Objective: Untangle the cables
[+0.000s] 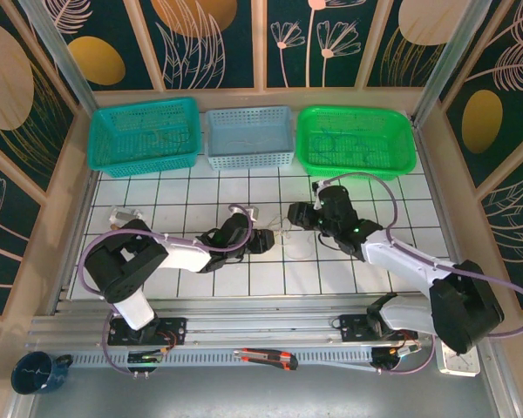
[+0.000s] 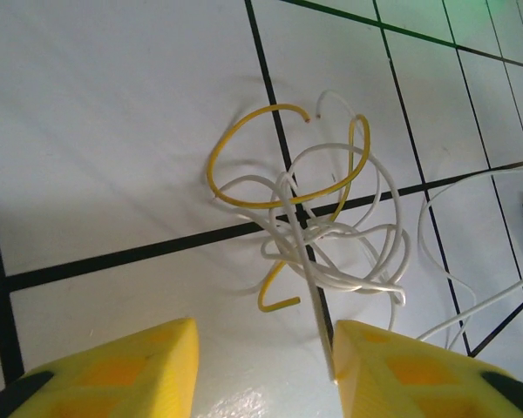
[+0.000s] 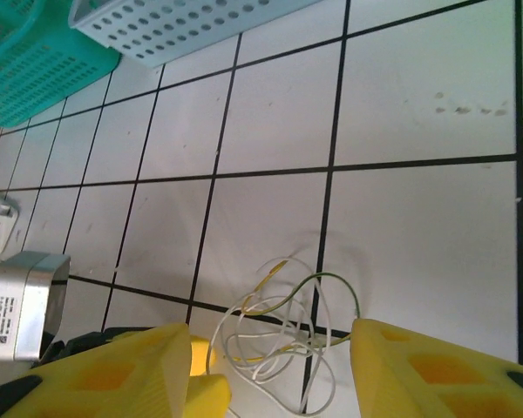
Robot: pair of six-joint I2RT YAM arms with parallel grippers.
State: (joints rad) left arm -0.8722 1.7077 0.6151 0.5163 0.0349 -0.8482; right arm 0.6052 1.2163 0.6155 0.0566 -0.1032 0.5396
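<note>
1 tangle of cables (image 2: 301, 228) (yellow, white loops) on tiles (image 2: 113, 131) | left gripper (image 2: 263, 348) half open | right gripper (image 3: 270, 335) half open

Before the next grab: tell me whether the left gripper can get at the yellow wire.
Probably yes. The left gripper stands open, and the loose end of the yellow wire lies just ahead on bare tile, though the tangled white wires may come along.

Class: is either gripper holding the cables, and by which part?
Neither. The left gripper and right gripper both stand open; the cables lie unclamped on the table.
</note>
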